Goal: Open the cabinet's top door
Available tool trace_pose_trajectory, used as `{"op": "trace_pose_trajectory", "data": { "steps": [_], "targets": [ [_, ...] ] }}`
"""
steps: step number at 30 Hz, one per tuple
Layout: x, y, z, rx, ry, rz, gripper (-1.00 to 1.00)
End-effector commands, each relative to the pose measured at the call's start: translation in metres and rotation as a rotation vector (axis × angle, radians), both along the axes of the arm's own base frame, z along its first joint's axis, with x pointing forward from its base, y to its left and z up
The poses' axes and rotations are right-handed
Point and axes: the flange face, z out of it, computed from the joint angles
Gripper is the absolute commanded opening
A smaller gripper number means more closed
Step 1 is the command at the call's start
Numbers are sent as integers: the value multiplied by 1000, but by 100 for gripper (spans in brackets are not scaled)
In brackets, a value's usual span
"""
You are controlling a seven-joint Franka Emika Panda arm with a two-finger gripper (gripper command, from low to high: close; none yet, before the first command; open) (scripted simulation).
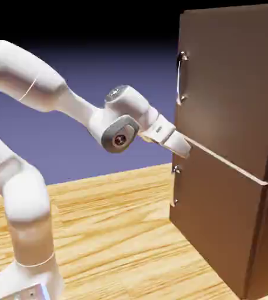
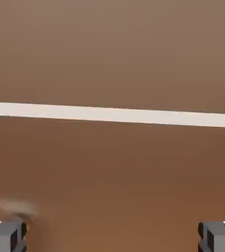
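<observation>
- Exterior view: white Panda arm (image 1: 54, 94) up from lower left, reaching right twd the cabinet (image 1: 236, 146), tall dark brown box on the wooden table (image 1: 118, 234).
- Gripper (image 1: 183, 146) right at the cabinet's front edge, level w/ the pale seam (image 1: 230, 161) between the two doors. Fingertips look to touch the front or nearly so; can't tell which.
- Top door (image 1: 236, 88) = taller panel above the seam. Looks flush, not swung out, so judged closed as yet.
- Long silver bar handle (image 1: 181, 77) near the door's left edge, long axis vertical, well above the gripper and about in line w/ it sideways.
- Lower door (image 1: 218, 217) under the seam, w/ smaller handle (image 1: 175, 186) below the gripper.
- Finger spread not readable here; pads hidden vs. the wood.
- Hand view: filled w/ brown wood, one pale band (image 2: 112, 114) across the middle, slightly tilted = door seam.
- Two grey fingertips (image 2: 6, 236) at bottom corners, far apart, nothing between them but bare panel. Spread wide, holding nothing.
- No handle in this view at all; faint smudge near the left tip, too blurred to name.
- Key relation (judgement): bar sits up from the fingers, not ahead. Next move prob. needs a climb along the door edge, then jaws straddling the vertical bar from either side.
- Risk: closing at present height grabs only the seam/flat wood; too low reaches the wrong, smaller handle.
</observation>
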Motion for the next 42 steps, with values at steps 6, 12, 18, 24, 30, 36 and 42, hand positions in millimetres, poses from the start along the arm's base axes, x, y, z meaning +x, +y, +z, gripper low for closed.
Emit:
{"op": "trace_pose_trajectory", "data": {
  "steps": [6, 12, 18, 24, 30, 36, 42],
  "targets": [
    [-2, -10, 36, 21, -92, -25, 0],
    [-8, -15, 68, 36, -185, -45, 0],
    [-17, -15, 93, 47, -278, -58, 0],
    [-27, -9, 113, 52, -369, -67, 0],
    [-35, 3, 127, 53, -456, -72, 0],
    [-41, 20, 134, 48, -538, -72, 0],
    [-44, 43, 135, 40, -613, -70, 0]
  ]
}}
